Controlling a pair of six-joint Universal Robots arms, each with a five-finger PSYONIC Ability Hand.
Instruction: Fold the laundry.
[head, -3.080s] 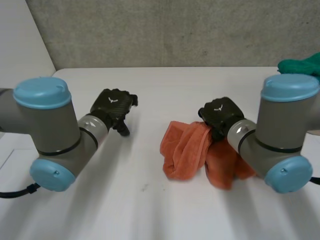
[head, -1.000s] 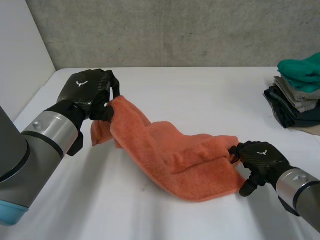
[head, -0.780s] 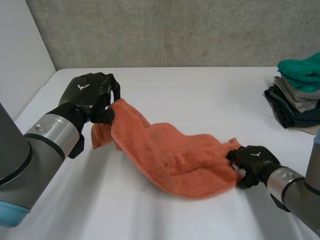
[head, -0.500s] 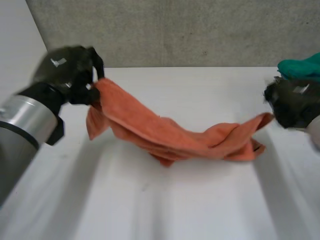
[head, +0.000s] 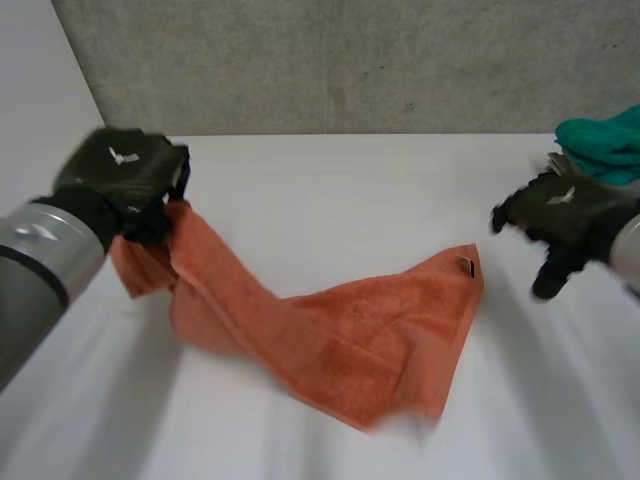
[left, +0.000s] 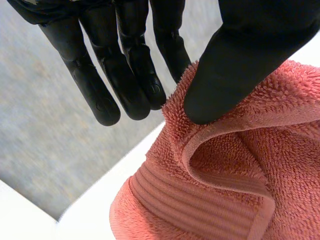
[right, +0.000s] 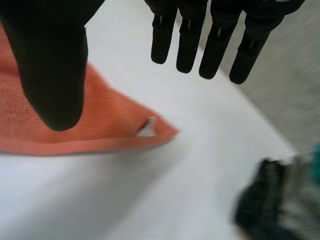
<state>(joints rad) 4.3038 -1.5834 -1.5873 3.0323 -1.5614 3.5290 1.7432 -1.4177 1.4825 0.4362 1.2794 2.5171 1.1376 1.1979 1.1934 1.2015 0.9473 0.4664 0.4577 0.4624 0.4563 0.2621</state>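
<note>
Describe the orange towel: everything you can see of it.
The orange towel is terry cloth with a ribbed band and stitched hem. It is unfolded but rumpled, draping from the left hand, which pinches one hemmed end, down onto the white table. Its far corner, with a small tag, lies flat, clear of the open right hand.

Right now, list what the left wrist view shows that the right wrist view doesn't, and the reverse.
Left wrist view: the left hand pinching the hemmed edge of the orange towel between thumb and fingers. Right wrist view: the right hand open, fingers straight, apart from the tagged corner, plus the stack of folded clothes. Both: the orange towel and the white table.
</note>
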